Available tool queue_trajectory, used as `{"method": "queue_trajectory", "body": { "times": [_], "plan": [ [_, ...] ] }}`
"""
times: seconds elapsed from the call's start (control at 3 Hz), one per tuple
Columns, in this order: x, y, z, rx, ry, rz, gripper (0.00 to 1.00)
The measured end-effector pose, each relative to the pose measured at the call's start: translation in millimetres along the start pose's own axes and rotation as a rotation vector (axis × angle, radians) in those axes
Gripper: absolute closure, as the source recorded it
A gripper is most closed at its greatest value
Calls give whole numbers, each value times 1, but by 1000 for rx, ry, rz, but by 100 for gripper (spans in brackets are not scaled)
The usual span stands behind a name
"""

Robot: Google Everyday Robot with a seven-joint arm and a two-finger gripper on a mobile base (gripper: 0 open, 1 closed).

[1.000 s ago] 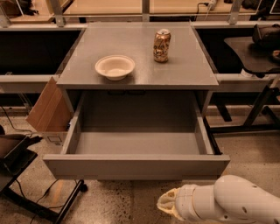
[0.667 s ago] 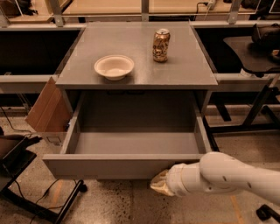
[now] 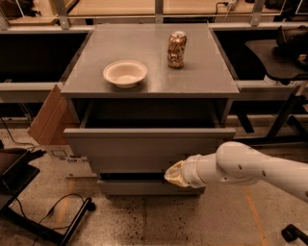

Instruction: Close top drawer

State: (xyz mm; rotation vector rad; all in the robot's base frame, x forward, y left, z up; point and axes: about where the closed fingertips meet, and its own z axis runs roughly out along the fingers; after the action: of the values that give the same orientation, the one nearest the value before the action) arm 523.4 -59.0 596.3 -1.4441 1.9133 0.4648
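1. Robot arm (image 3: 250, 168): a white, rounded limb that enters from the right of the cabinet (image 3: 202, 81), low down and nearest the camera, and reaches left toward the cabinet's front.
2. Gripper (image 3: 175, 174): the cream-coloured tip of the arm. It sits in front of the cabinet, right of centre, at the lower edge of the top drawer's front. It looks to be against that front, but contact cannot be confirmed. The tool is pressed together.
3. Floor (image 3: 144, 221): speckled and pale. A black stand (image 3: 43, 226) and a thin dark cable (image 3: 62, 204) lie on it to the front left of the cabinet.
4. Top drawer (image 3: 139, 146): a wide grey drawer with a flat, handle-less front, directly beneath the cabinet's top. It is partly open, and a dark strip of its interior shows between its front and the cabinet body.
5. Lower drawer (image 3: 139, 187): a narrower grey front under the top drawer, set further back toward the cabinet.
6. Cardboard box (image 3: 50, 117): brown, leaning against the cabinet's left side.
7. Bowl (image 3: 125, 73): pale and shallow. It stands upright on the cabinet's top, left of centre.
8. Can (image 3: 176, 49): upright on the cabinet's top, behind and to the right of the bowl and well apart from it.
9. Chair (image 3: 279, 53): dark, to the right of the cabinet and partly cut off.
10. Workbench (image 3: 120, 7): a pale surface running behind the cabinet.
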Motion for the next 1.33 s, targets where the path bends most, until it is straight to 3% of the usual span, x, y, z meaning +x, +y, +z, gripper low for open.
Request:
{"method": "queue_trajectory", "body": {
  "times": [0.33, 0.67, 1.0, 1.33],
  "plan": [
    [0, -2, 0, 1, 1, -1, 100],
    [4, -49, 2, 38, 13, -27, 100],
    [24, -117, 8, 75, 15, -42, 100],
    [29, -170, -3, 128, 17, -34, 100]
  ]
}}
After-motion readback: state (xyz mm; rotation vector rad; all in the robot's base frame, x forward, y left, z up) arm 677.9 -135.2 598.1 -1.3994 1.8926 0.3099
